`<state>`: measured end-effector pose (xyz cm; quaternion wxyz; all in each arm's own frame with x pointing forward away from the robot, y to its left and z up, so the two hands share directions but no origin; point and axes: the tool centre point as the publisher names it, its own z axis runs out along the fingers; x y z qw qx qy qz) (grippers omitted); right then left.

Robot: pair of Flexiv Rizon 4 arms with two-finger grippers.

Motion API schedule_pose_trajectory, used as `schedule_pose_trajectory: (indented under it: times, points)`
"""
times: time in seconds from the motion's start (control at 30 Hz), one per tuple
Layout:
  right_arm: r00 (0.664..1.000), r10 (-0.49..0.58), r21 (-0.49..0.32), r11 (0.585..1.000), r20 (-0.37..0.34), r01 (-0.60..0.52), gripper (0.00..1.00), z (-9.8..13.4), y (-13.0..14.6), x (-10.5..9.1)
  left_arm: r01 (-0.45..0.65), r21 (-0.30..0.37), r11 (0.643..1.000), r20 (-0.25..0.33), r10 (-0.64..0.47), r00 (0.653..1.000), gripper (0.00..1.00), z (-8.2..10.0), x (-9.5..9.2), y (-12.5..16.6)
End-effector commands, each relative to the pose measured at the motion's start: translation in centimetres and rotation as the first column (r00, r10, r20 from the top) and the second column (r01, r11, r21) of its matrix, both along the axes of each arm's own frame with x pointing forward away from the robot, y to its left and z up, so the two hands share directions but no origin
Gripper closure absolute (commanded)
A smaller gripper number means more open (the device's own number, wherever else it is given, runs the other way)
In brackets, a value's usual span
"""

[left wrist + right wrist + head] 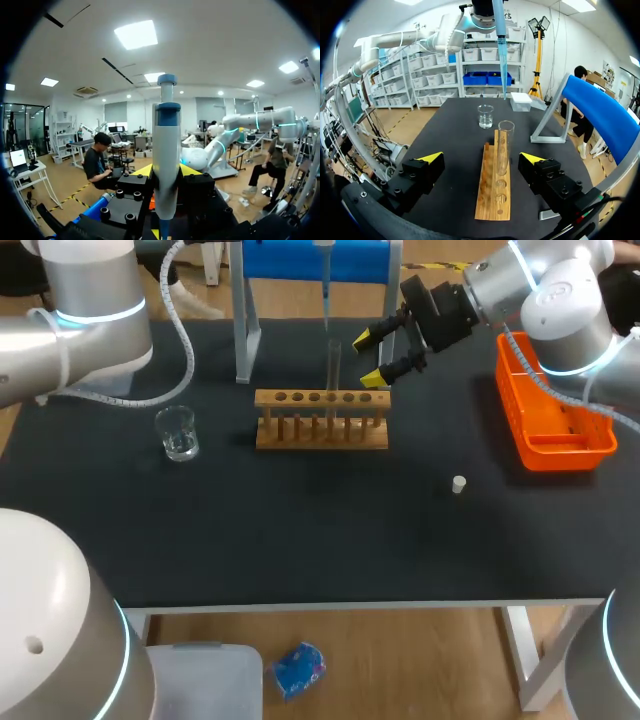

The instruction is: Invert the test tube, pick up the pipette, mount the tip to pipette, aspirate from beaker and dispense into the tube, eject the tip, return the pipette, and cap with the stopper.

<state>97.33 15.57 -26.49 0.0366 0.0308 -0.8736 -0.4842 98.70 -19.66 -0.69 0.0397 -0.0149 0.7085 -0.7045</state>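
My left hand (166, 171) is clenched on the pipette (166, 140), tip (501, 55) hanging above the test tube (505, 145) in the rack (496, 190). Right hand (481, 158) released, flanking the tube without touching. I'd lower plumb into the mouth before dispensing.

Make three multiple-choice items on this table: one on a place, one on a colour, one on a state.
1. Where does the white stopper lie?
A. in the beaker
B. on the bare table, apart from the rack
C. under the table

2. What colour is the basket?
A. orange
B. green
C. white

3. How is the right gripper?
A. shut on the beaker
B. shut on the stopper
C. open, one finger on each side of the test tube

Answers:
1. B, it sits alone on the dark top.
2. A, its walls are orange.
3. C, both yellow tips stand clear of the glass.
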Motion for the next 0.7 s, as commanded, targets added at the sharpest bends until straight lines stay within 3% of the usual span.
schedule_pose_trajectory:
  times: [0.03, 0.7]
  points:
    - [1.0, 0.0, -0.001, 1.0, 0.0, 0.0, 0.0, 0.0, 0.0, 0.0, 0.001, 0.0, 1.0, 0.0, -0.001, 1.0, 1.0, 0.0, 0.0, 0.0]
    - [1.0, 0.0, -0.001, 1.0, 0.0, 0.0, 0.0, 0.0, 0.0, 0.0, 0.03, -0.018, 0.999, -0.078, -0.031, 0.996, 1.0, -2.1, 1.3, -1.6]
